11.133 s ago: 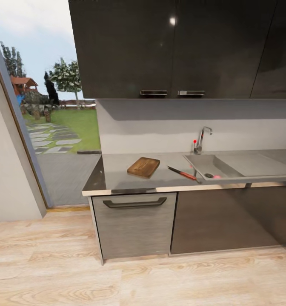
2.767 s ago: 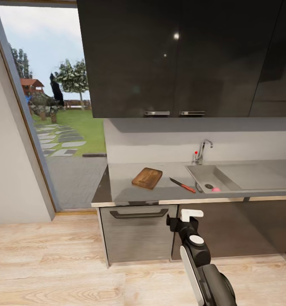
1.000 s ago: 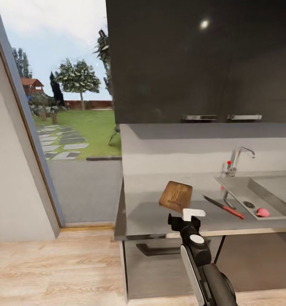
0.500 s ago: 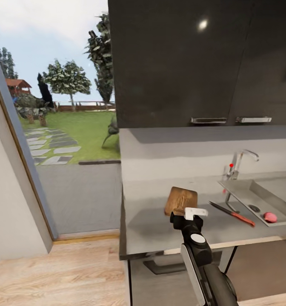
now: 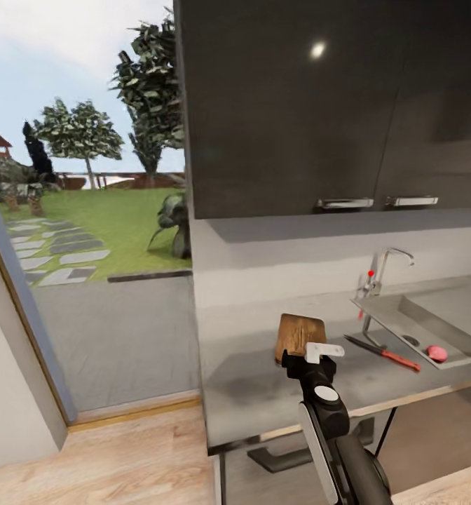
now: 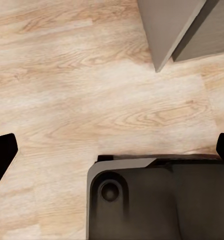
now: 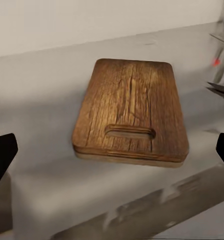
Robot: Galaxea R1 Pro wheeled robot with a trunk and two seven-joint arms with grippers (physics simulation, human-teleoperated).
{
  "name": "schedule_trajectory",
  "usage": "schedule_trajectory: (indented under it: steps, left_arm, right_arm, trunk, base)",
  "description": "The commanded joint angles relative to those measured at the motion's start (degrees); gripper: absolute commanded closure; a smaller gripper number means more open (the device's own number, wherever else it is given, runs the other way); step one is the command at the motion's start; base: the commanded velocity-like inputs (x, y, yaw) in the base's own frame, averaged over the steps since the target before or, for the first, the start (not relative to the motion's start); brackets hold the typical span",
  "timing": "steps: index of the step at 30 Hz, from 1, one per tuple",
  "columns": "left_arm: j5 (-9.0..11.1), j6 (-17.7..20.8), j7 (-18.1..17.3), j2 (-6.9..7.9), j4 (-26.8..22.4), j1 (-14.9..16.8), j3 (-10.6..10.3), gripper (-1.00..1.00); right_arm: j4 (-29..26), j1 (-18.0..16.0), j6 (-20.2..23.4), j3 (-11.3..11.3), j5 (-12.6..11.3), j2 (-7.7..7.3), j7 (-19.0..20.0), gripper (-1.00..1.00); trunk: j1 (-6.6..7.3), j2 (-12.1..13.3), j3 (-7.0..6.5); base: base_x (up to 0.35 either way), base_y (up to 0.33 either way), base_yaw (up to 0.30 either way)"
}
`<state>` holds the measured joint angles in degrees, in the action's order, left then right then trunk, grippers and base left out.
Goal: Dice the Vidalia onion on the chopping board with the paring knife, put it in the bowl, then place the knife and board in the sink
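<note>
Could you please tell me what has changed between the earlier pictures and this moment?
The robot has rolled up to the countertop, so the view has shifted. Its right arm has come up, and the right hand now hovers open in front of the chopping board, holding nothing. The board, the paring knife and the onion in the sink lie as before.

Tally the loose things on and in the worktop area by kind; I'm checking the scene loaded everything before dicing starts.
Chopping board: 1
Paring knife: 1
Onion, the pink thing in the sink: 1
Bowl: 0 in these views
Total: 3
</note>
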<state>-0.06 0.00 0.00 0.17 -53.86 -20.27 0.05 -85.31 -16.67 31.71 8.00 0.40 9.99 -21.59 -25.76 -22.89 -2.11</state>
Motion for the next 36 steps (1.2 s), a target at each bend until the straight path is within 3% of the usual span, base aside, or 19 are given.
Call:
schedule_trajectory:
  steps: [1,27,30,36]
  left_arm:
    - [0.0,0.0,0.0,0.01,0.0,0.0,0.0,-1.0]
    - [0.0,0.0,0.0,-0.01,0.1,0.0,-0.1,-1.0]
    - [0.0,0.0,0.0,-0.01,0.1,0.0,-0.1,-1.0]
    - [-0.1,0.0,0.0,-0.04,0.1,0.0,-0.1,-1.0]
  right_arm:
    - [0.0,0.0,0.4,0.1,0.0,0.01,-0.3,-1.0]
    - [0.0,0.0,0.6,-0.2,0.0,0.01,-2.1,-1.0]
    - [0.0,0.0,0.8,-2.4,0.0,0.01,-2.1,-1.0]
    - [0.0,0.0,0.8,-3.3,0.0,0.01,-2.1,-1.0]
  trunk:
    - [-0.03,0.0,-0.06]
    - [-0.03,0.0,-1.29]
    - [-0.03,0.0,-1.29]
    - [-0.03,0.0,-1.29]
  base:
    - [0.015,0.292,-0.204]
    - [0.008,0.299,-0.227]
    - [0.09,0.299,-0.276]
    - [0.104,0.294,-0.277]
